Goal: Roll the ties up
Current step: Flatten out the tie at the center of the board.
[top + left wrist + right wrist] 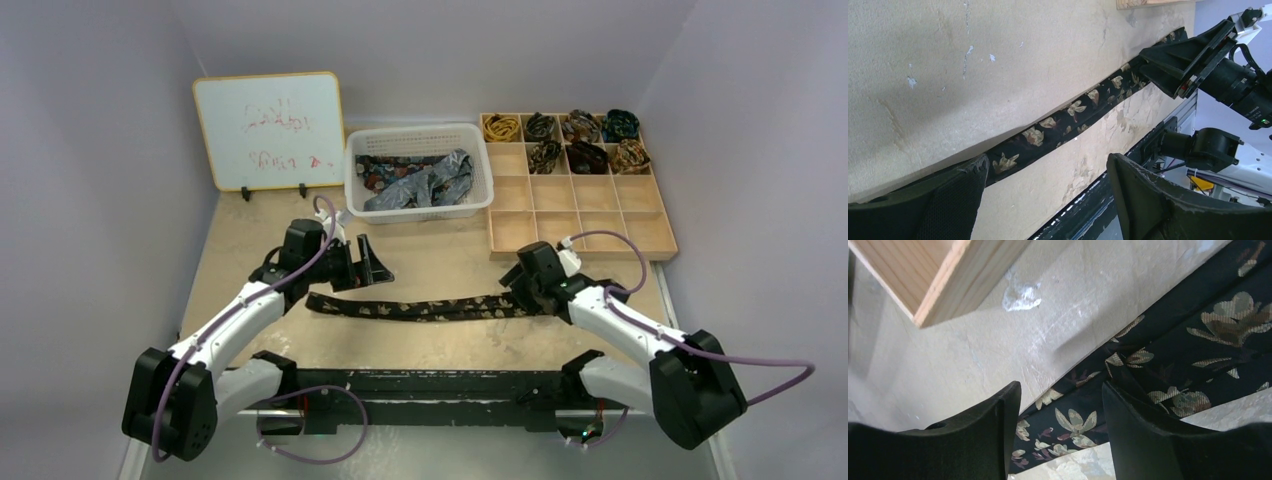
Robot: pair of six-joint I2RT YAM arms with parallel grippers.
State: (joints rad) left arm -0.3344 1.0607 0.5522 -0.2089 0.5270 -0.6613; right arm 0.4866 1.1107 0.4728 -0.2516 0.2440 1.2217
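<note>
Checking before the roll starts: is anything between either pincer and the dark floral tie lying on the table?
Nothing visible. The tie lies stretched out on the table. The right pincer stands part open over its right half, and the left pincer is open near its left end.

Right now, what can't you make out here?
- Top view: part of the tie's right half, hidden under the right fingers.
- Top view: whiteboard writing, too small and faint.
- Top view: how many ties in the basket, tangled together.
- Left wrist view: tie's near end, behind the left fingers.
- Right wrist view: whether the fingers touch the tie; no side angle.
</note>
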